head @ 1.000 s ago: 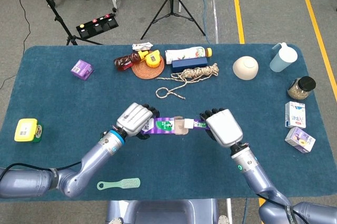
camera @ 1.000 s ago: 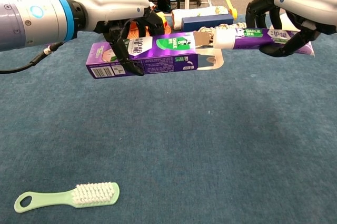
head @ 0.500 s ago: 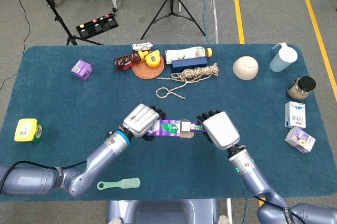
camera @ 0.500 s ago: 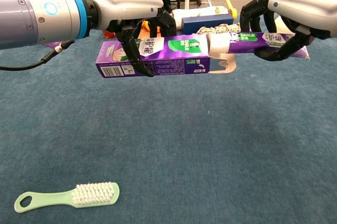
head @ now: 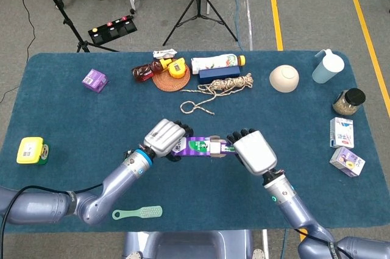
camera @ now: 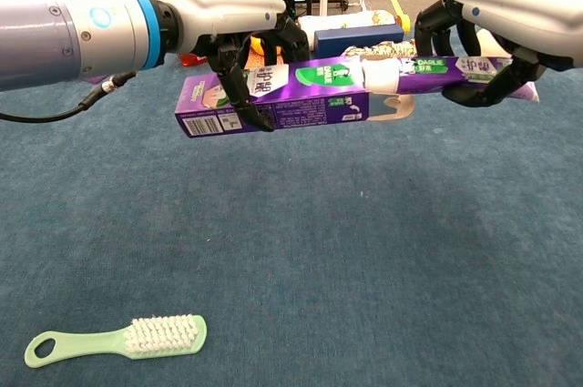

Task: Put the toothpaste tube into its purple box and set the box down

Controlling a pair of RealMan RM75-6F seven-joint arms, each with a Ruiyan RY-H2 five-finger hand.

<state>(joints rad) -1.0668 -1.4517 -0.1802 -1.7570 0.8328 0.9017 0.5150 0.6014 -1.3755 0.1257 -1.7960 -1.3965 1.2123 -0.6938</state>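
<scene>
We see the left robot hand (camera: 239,45) clamped around the purple box (camera: 273,105), holding it level above the bench (camera: 273,269) — fingers wrapped over the top and front face. The box's open end faces the right robot hand (camera: 506,14), with a pale flap (camera: 393,106) hanging beside the opening.

The right robot hand grips the toothpaste tube (camera: 446,73) near its tail end, fingers curled over and under it. The tube lies in line with the box; its white cap (camera: 378,75) sits at the box mouth, touching or just inside the opening — we cannot tell how far in. Most of the tube is outside the box.

From the head view, both hands meet over the front middle of the bench: left robot hand (head: 166,138), box (head: 196,147), right robot hand (head: 255,153).

Elsewhere on the bench:
- a green brush (camera: 123,339) near the front edge, well apart from the hands;
- a coil of rope (head: 218,90) behind the hands;
- a cream bowl (head: 284,78) and a pale blue cup (head: 324,67) toward the far right;
- a jar (head: 348,102) and 2 small cartons (head: 344,146) at the right edge;
- a small purple pack (head: 95,80) at far left, and a yellow item (head: 30,150) at the left edge.
</scene>
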